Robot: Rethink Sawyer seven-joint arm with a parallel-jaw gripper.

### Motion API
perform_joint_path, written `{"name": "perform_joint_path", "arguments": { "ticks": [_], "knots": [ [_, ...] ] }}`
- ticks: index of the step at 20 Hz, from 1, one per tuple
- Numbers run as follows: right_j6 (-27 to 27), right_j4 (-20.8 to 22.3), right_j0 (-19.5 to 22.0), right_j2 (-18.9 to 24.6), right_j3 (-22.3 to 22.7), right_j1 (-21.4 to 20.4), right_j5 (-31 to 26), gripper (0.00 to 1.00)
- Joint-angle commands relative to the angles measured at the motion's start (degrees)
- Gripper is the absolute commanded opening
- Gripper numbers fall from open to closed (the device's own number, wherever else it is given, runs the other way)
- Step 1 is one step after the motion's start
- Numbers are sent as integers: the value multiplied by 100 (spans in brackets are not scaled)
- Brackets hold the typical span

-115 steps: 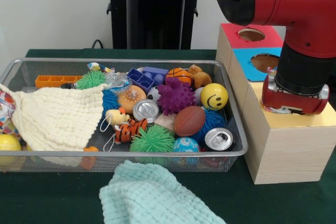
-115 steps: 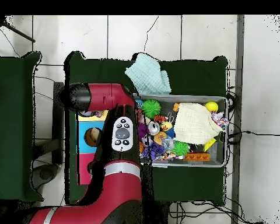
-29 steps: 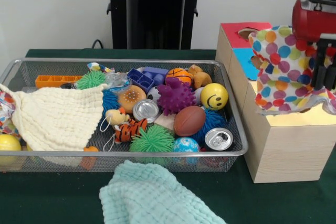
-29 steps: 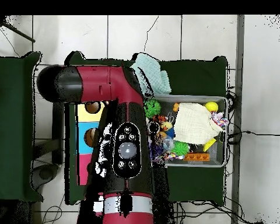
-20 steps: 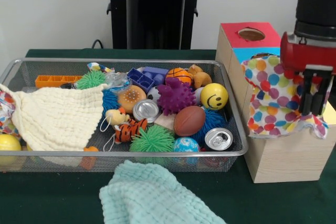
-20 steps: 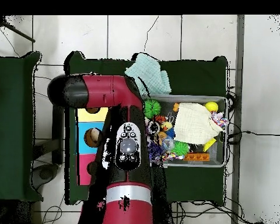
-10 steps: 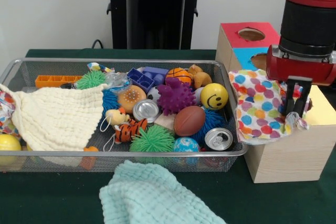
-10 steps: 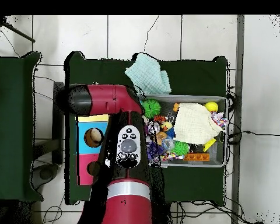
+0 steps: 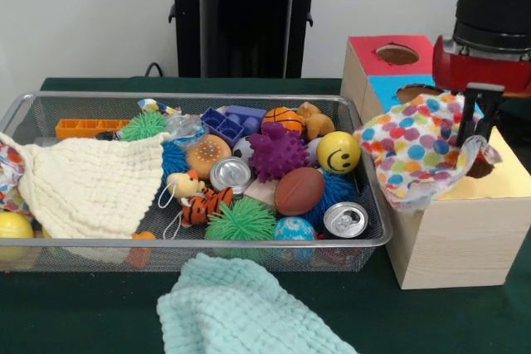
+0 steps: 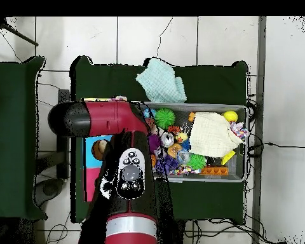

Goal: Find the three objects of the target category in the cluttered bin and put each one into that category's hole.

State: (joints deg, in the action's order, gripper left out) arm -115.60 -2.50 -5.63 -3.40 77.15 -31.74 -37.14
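Since the previous frame the gripper (image 9: pixel 475 115) has risen, pinching the polka-dot bag (image 9: pixel 413 148); gather the fabric over the yellow-topped hole (image 9: pixel 479 166) before release.

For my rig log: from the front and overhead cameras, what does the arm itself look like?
The arm is glossy red with black joint caps and a grey button pad on top. In the front view, a black cylindrical wrist meets a red collar, and the gripper has slim black fingers.

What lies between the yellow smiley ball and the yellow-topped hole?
In the front view, the polka-dot bag drapes there, between the ball and the hole, over the bin's rim.
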Motion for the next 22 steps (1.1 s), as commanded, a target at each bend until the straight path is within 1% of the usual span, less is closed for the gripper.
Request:
{"name": "perform_joint_path", "arguments": {
  "ticks": [1,4,9,12,22],
  "knots": [
    [-1044,-208,-132,5,688,-233,-894,0],
    [-1074,-252,-118,54,734,-110,-718,0],
    [-932,-278,-4,220,722,284,-85,0],
    [-854,-278,54,290,687,449,137,0],
    [-580,-244,315,547,559,851,607,0]
  ]
}}
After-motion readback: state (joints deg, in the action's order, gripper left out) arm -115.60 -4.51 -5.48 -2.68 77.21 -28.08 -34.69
